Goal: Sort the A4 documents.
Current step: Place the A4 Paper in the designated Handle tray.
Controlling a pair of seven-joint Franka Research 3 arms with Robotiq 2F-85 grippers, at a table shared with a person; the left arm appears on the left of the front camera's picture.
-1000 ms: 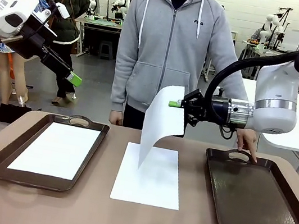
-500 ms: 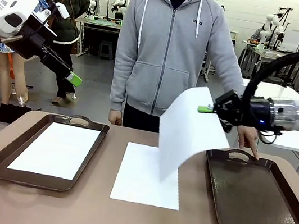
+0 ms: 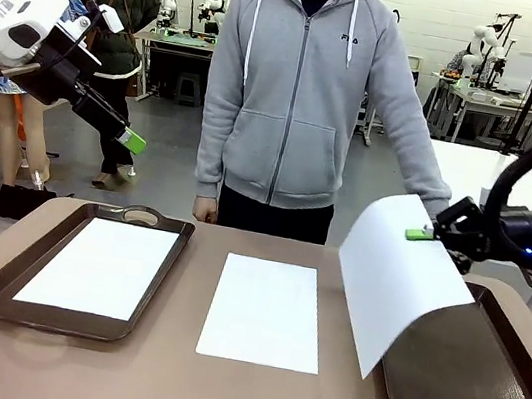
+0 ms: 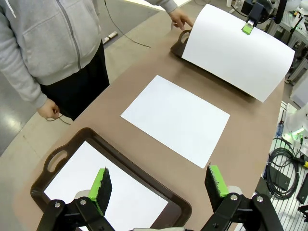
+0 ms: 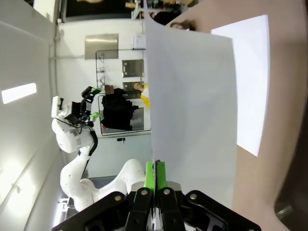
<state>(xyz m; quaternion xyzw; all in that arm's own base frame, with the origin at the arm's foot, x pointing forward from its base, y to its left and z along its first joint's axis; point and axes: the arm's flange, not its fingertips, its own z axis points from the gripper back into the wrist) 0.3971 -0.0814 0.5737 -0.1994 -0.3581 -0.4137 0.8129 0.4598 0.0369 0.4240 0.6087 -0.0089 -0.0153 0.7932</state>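
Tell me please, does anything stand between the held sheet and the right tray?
Nothing visible does. The right gripper holds the sheet above the right tray, whose visible floor is bare. A person's hand is at its far end.

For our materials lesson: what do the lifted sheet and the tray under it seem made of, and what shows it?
The lifted sheet: thin matte white paper, apparently; it bows into a curve where the right gripper pinches its edge. The right tray: dark brown with a soft sheen, perhaps plastic or lacquered wood; the look leaves that open.
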